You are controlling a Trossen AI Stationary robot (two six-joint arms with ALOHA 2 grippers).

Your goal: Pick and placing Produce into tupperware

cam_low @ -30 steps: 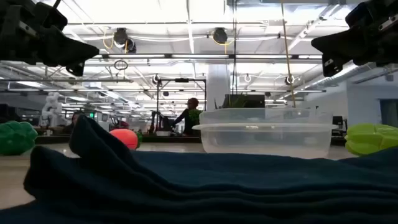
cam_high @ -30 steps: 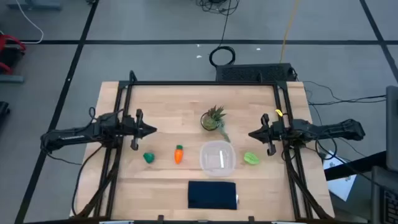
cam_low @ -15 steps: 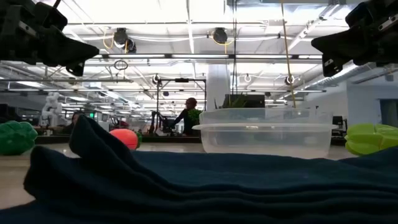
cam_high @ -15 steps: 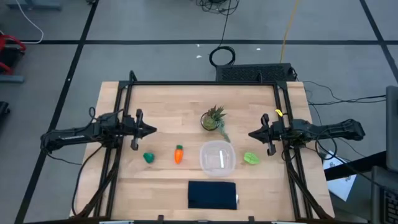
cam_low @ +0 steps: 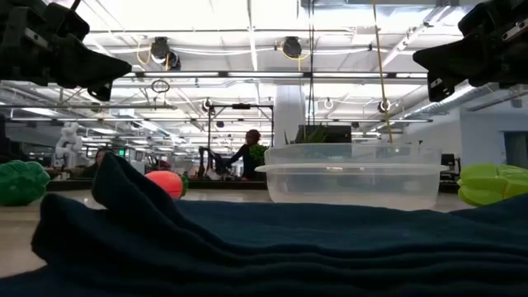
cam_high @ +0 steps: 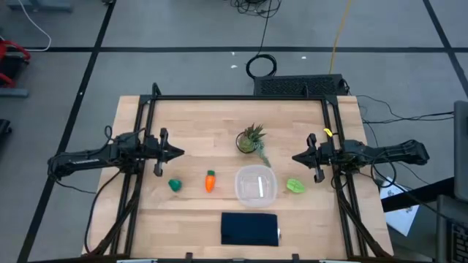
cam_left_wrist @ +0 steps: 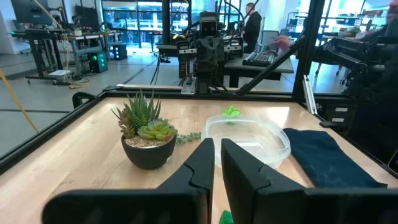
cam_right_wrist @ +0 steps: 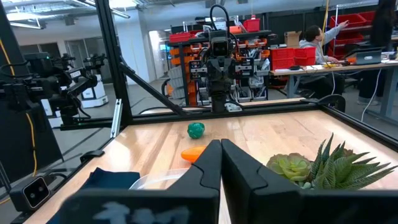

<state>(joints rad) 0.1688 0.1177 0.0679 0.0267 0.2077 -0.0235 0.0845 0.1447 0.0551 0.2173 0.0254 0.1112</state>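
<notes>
Both grippers, left and right, closed on nothing and raised clear of the empty clear plastic tupperware, presumably awaiting first pick.

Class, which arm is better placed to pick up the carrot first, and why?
Probably the left. The carrot lies left of the tupperware, nearer the left pincer. The right pincer would have to cross over the tupperware and sits nearer the lime-green piece.

Right gripper looking across the table, fingers pressed together.
Past its fingertips the carrot is lying near the dark green piece; a plant is sitting beside, a navy cloth opposite.
</notes>
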